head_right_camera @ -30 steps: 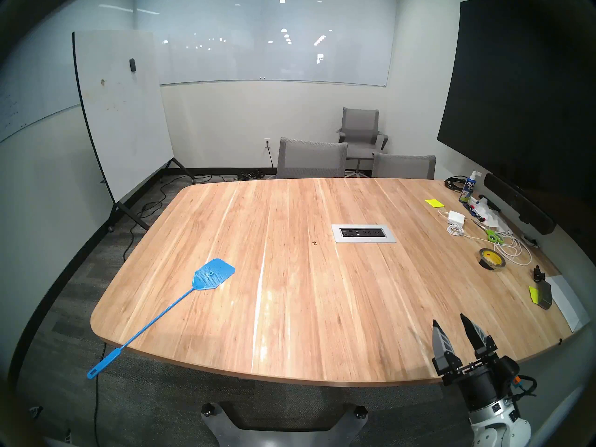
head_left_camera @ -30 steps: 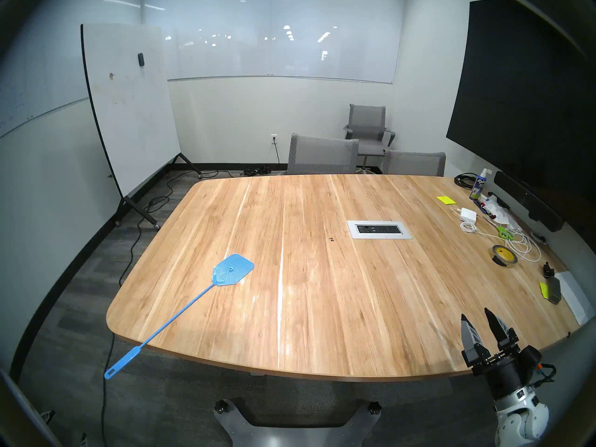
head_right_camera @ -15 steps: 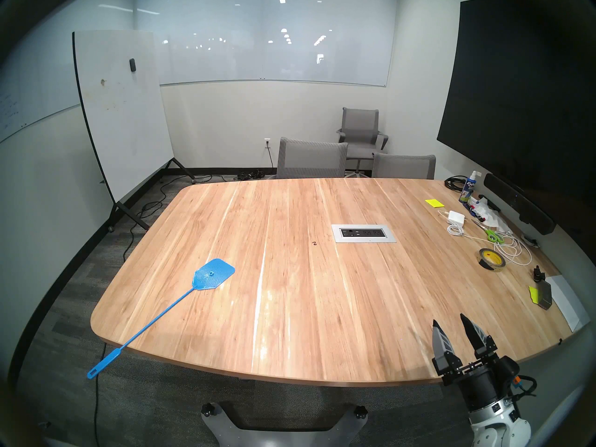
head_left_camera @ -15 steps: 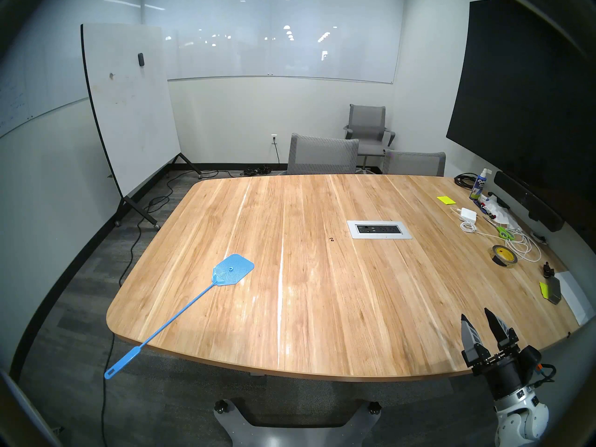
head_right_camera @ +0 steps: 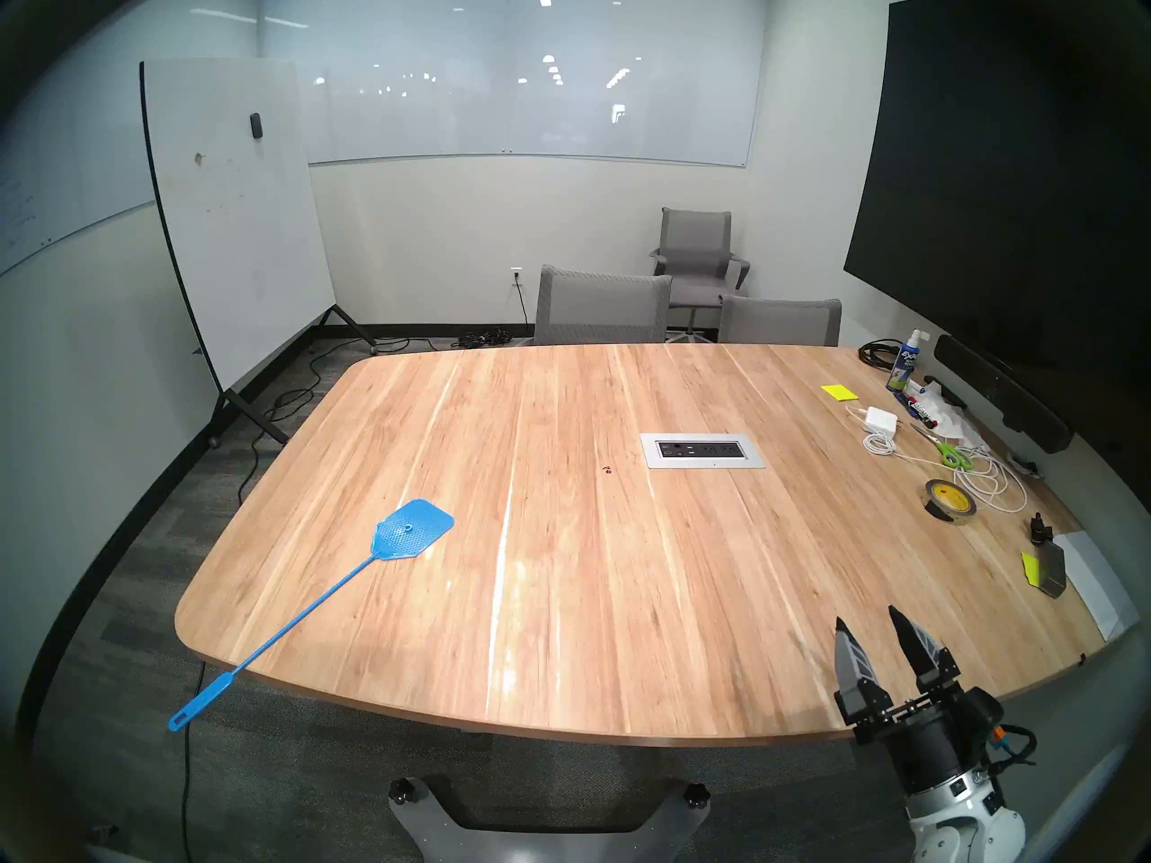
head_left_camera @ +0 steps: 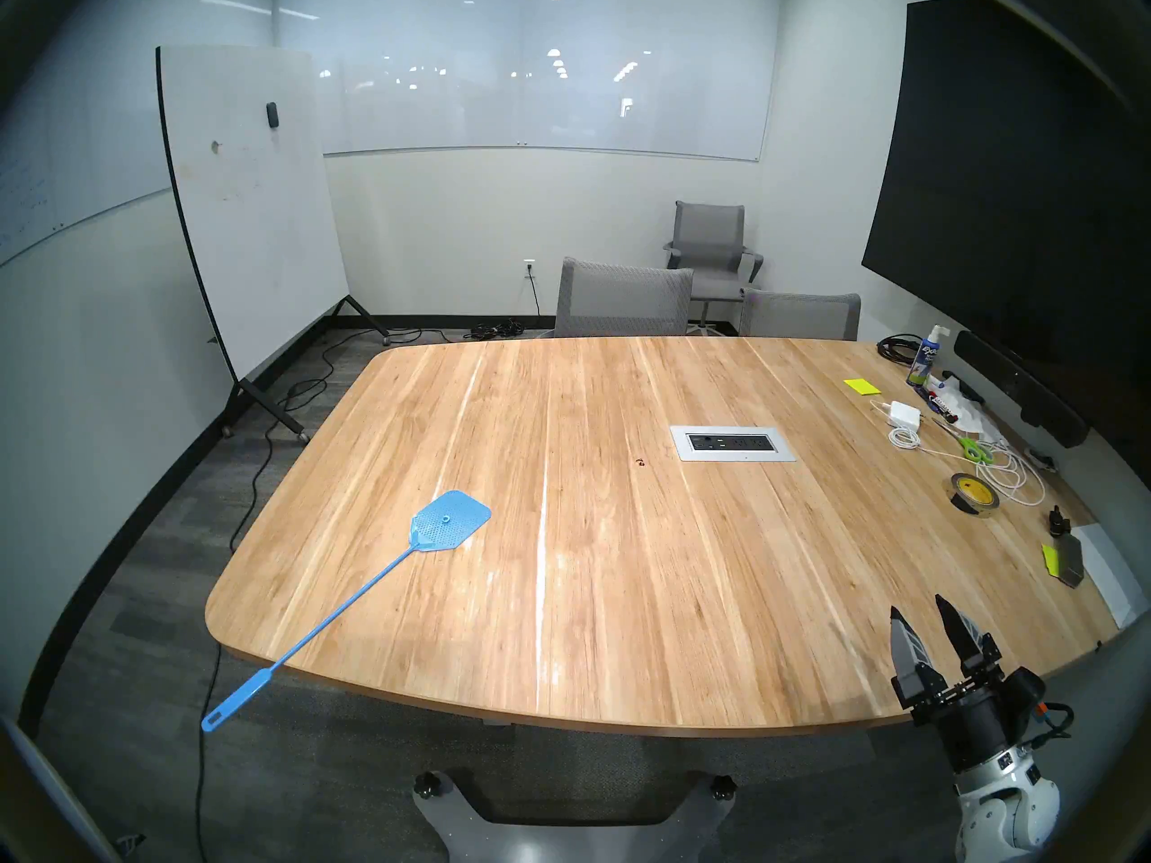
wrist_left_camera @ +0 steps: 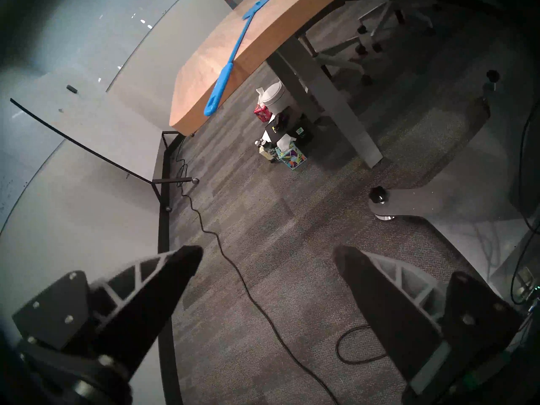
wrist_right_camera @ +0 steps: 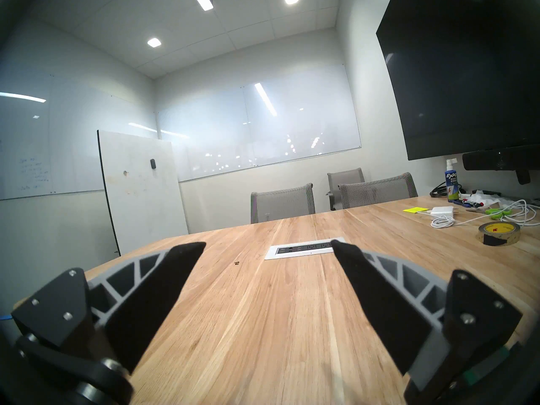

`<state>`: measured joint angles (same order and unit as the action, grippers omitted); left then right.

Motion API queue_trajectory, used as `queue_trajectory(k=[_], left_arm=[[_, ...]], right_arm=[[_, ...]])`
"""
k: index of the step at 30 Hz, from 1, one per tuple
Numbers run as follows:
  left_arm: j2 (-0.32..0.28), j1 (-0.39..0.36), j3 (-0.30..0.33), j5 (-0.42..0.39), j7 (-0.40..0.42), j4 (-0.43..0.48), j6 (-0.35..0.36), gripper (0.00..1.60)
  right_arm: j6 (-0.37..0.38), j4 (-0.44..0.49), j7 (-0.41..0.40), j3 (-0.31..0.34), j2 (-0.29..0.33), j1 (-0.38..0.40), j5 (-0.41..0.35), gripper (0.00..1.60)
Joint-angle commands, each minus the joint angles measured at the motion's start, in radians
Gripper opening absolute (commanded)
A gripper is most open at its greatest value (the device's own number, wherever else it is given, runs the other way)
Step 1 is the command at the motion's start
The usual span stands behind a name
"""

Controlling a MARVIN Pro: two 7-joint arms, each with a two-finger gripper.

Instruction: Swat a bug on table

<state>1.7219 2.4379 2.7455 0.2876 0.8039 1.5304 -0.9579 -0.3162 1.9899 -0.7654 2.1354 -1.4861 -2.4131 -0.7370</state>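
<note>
Counter (head_left_camera: 623, 594): wood plank.
Bug (head_left_camera: 640, 462): frame centre, just left of the outlet panel (head_left_camera: 732, 443).
Blue swatter (head_left_camera: 449, 522): lower left, handle overhanging the counter edge.
Left gripper (wrist_left_camera: 267, 251): released, empty, over carpet.
Right gripper (head_left_camera: 920, 619): released, empty, lower right.
Risk: a nudge on the overhanging handle could tip the swatter off.
Containers: none holding task items.

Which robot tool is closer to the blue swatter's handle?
Left. The left tool hangs open over the floor, off the table's corner where the blue swatter's handle overhangs. The right tool sits open over the table's opposite near corner.
</note>
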Motion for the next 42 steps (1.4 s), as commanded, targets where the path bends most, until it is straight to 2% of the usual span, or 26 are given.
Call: queue_trajectory(k=[1, 6, 10, 14, 23, 29, 36, 42], left_arm=[[-0.055, 0.045, -0.008, -0.076, -0.035, 0.003, -0.002, 1.60], [-0.070, 0.054, -0.020, -0.122, -0.053, -0.007, -0.002, 1.60], [-0.054, 0.048, -0.019, -0.087, -0.089, -0.003, -0.002, 1.60], [-0.021, 0.023, -0.012, -0.005, -0.130, 0.003, -0.002, 1.60], [0.001, -0.053, -0.039, 0.181, -0.234, -0.041, -0.002, 1.60], [-0.015, -0.067, -0.082, 0.280, -0.316, -0.081, -0.002, 1.60], [-0.020, -0.038, -0.137, 0.351, -0.435, -0.070, -0.002, 1.60], [0.005, 0.030, -0.153, 0.350, -0.529, 0.006, -0.002, 1.60]], right_arm=[[-0.001, 0.017, -0.002, 0.000, 0.001, 0.001, 0.000, 1.60], [-0.001, 0.017, -0.002, 0.000, 0.001, 0.001, 0.001, 1.60], [-0.001, 0.017, -0.002, 0.000, 0.000, 0.001, 0.001, 1.60], [-0.001, 0.016, -0.003, 0.000, 0.000, 0.002, 0.001, 1.60], [-0.001, 0.015, -0.004, 0.001, 0.000, 0.003, 0.001, 1.60], [0.000, 0.016, -0.004, 0.001, -0.001, 0.003, 0.001, 1.60], [0.000, 0.016, -0.004, 0.001, -0.001, 0.003, 0.002, 1.60], [0.000, 0.015, -0.005, 0.001, -0.001, 0.004, 0.002, 1.60]])
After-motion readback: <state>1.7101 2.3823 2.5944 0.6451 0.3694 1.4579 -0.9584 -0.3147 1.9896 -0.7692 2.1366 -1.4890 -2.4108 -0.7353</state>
